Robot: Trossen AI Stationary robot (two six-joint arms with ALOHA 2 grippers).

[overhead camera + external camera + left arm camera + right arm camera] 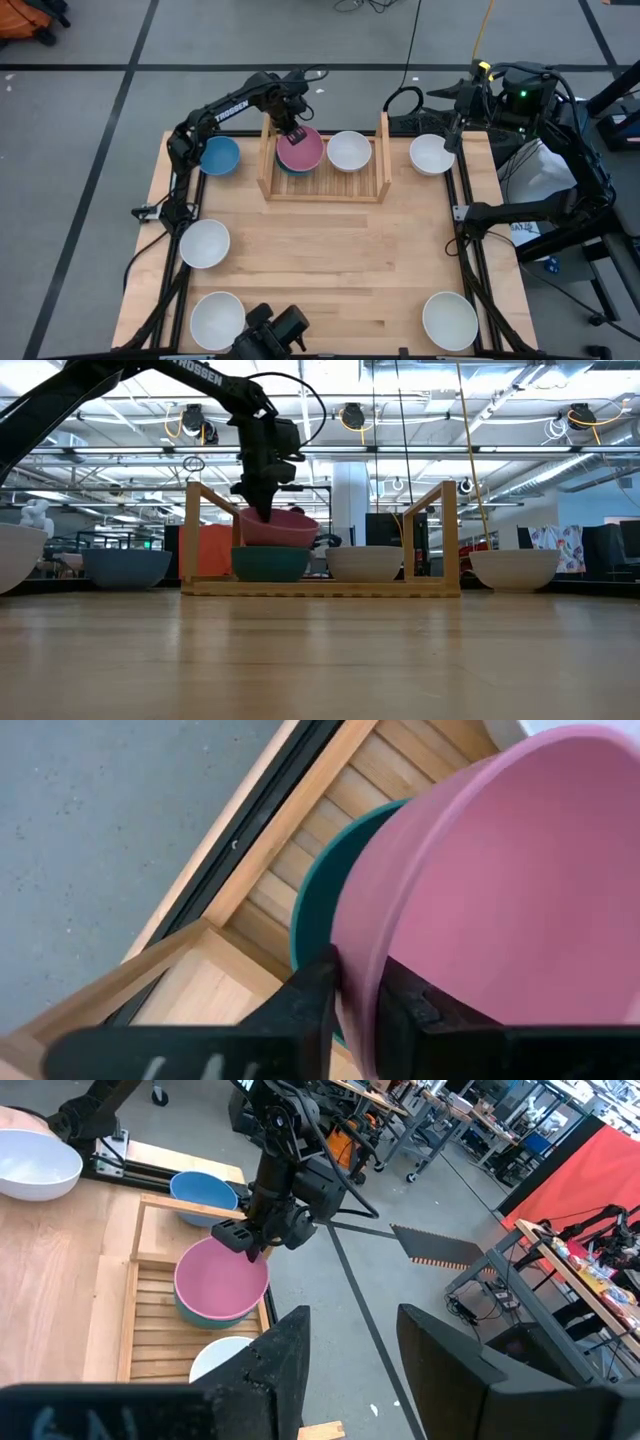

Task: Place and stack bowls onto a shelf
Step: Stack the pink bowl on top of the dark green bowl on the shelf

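Observation:
The light-wood shelf (325, 190) stands at the table's far middle. In its left part a pink bowl (300, 150) sits tilted in a teal bowl (270, 563), which rests on the slats. A white bowl (349, 150) sits in the shelf's right part. My left gripper (355, 1010) is shut on the pink bowl's far rim. My right gripper (350, 1350) hangs open and high beyond the table's far right corner, with nothing between its fingers. My left gripper pinches the pink bowl's far rim (352, 960), one finger (310, 995) outside the wall and one (405, 1005) inside. The fingers come from above, pointing steeply down. The bowl is tilted, its held side raised, and its underside lies in the teal bowl (320, 890).
A blue bowl (219, 155) sits on the table left of the shelf, a white bowl (432, 153) right of it. Three more white bowls (205, 243) (218, 318) (449, 320) lie toward the near edge. The shelf's right part holds a white bowl.

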